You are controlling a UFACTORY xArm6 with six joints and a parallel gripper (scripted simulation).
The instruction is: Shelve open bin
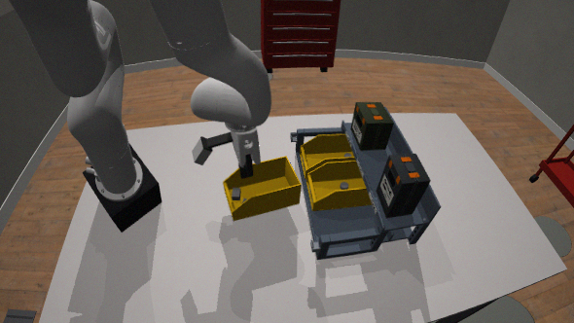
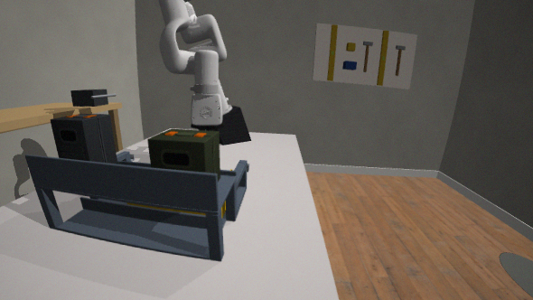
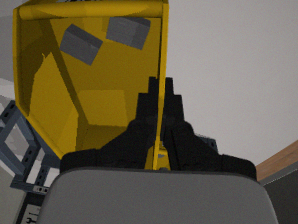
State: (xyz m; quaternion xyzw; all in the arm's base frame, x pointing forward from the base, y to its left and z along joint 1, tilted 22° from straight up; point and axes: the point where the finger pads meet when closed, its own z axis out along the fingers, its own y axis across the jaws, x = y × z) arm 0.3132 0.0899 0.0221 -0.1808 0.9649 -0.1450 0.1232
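The yellow open bin [image 1: 272,198] [image 3: 107,70] is off the table, its shadow apart from it. Its open front faces the robot's base and its rear faces the shelf. It looks roughly level and slightly turned against the row. Grey parts [image 1: 236,194] [image 3: 81,45] lie in it near the front. My gripper [image 1: 246,171] [image 3: 159,91] is shut on the bin's side wall, the far one in the top view. The blue-grey shelf [image 1: 340,221] [image 2: 126,181] holds two yellow bins, a far one [image 1: 321,145] and a middle one [image 1: 336,197]. The free place is at the near end. The exterior view hides the held bin.
On the board behind the row stand a green case [image 1: 376,132] [image 2: 194,151] and a dark case [image 1: 404,190] [image 2: 83,140]. The dark case is close to the free place's rear. The shelf's front lip is just beyond the held bin's rear end in the top view.
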